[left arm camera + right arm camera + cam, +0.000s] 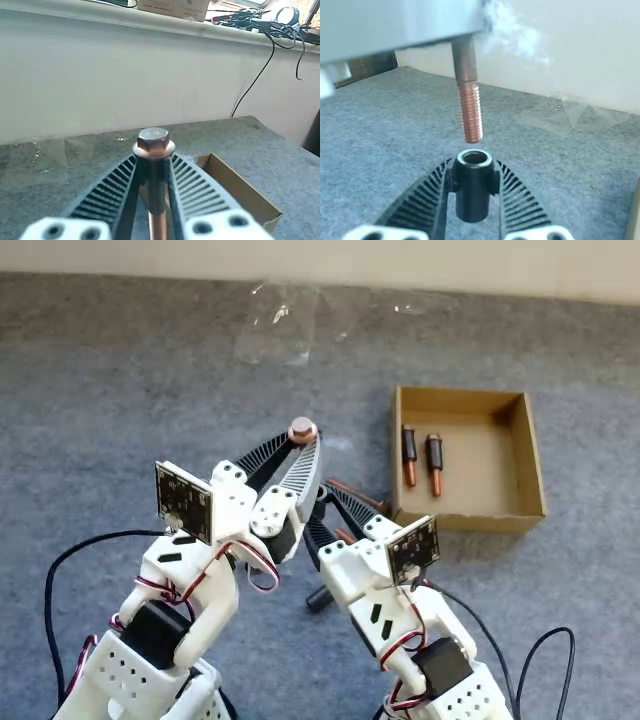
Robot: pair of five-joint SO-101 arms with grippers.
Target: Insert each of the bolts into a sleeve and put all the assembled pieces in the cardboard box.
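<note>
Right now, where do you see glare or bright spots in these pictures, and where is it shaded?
High view: the clear plastic by the wall throws bright glints; the table is evenly lit. Left wrist view: the bolt head shines on top, upper shaft shaded between the jaws. Right wrist view: white glare washes the wall beside the bolt; the sleeve rim gleams.

Shiny coppery metal bolt (470,115), matt black sleeve (471,195), cardboard box (470,516), rough grey carpeted table (120,390).

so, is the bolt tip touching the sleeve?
Apart. The right wrist view shows a clear gap between the threaded tip of the bolt and the open mouth of the sleeve directly below it.
</note>
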